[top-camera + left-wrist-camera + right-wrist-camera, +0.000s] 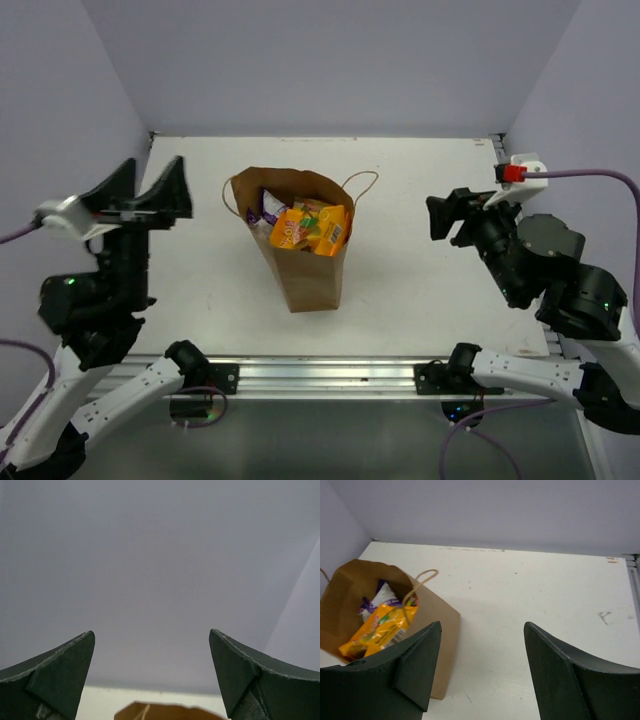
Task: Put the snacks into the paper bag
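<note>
- At the near edge, the 2 arms stand well apart, 1 on each side of the table (430, 310). No packet shows on it outside the bag.
- The left gripper (150, 190) hovers well left of the bag, with its jaws spread wide and nothing between them.
- The right gripper (452, 215) hovers well right of the bag, its jaws also apart and empty.
- Between them the paper bag (312, 275) stands upright mid-table with its mouth open and its handles (365, 180) hanging outward.
- The snacks (318, 228) sit inside it: an orange-yellow packet (292, 232) on top and a purple packet (272, 208) behind. I cannot tell the rest apart.
- The packing looks finished. The next move probably only calls for keeping both arms clear of the bag.
</note>
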{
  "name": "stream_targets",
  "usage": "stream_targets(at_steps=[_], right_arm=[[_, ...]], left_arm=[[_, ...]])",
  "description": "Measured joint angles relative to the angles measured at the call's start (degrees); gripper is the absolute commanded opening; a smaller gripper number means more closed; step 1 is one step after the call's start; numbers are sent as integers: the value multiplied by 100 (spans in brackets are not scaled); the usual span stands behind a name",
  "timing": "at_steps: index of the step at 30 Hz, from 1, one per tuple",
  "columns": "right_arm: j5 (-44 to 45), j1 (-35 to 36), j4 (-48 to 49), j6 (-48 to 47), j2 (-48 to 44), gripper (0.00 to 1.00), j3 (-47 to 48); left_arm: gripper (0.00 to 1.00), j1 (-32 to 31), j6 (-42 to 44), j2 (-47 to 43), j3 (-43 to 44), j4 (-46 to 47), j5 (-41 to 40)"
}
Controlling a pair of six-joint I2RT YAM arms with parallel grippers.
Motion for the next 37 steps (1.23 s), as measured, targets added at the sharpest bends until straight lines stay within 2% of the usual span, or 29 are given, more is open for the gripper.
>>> stream_targets(at_steps=[3, 7, 10, 13, 17, 21, 24, 26, 31, 34, 37], right_arm=[[284, 2, -197, -20, -212, 75, -46], [726, 0, -435, 79, -564, 80, -446], [1088, 2, -682, 334, -820, 81, -898], [1338, 0, -994, 715, -907, 82, -1318], [1606, 0, -1591, 1460, -730, 82, -1676], [1727, 2, -2026, 1932, -529, 83, -1766], [1766, 0, -2127, 2090, -542, 84, -1818], [1818, 2, -2149, 2133, -654, 84, -1882], [1867, 0, -2194, 2168, -990, 85, -1961], [1893, 0, -2216, 2177, -1084, 79, -1985], [1899, 0, -2256, 2192, -1082, 79, -1998]], left_arm=[[100, 2, 393, -909, -142, 885, -822], [100, 7, 815, -1132, -127, 1462, -2317], [100, 11, 861, -918, -393, 1071, -3265], [100, 13, -13, -210, -431, -380, -3692], [100, 245, -1145, 614, -866, -1768, -3305], [100, 1318, -1670, 308, -1818, -2385, -2334], [100, 2124, -1792, 50, -1878, -2448, -1810], [100, 2448, -1834, -11, -1856, -2404, -1504], [100, 2774, -1843, 168, -1856, -2288, -859], [100, 2973, -1838, 282, -1928, -2212, -518], [100, 3176, -1834, 284, -2024, -2181, -273]])
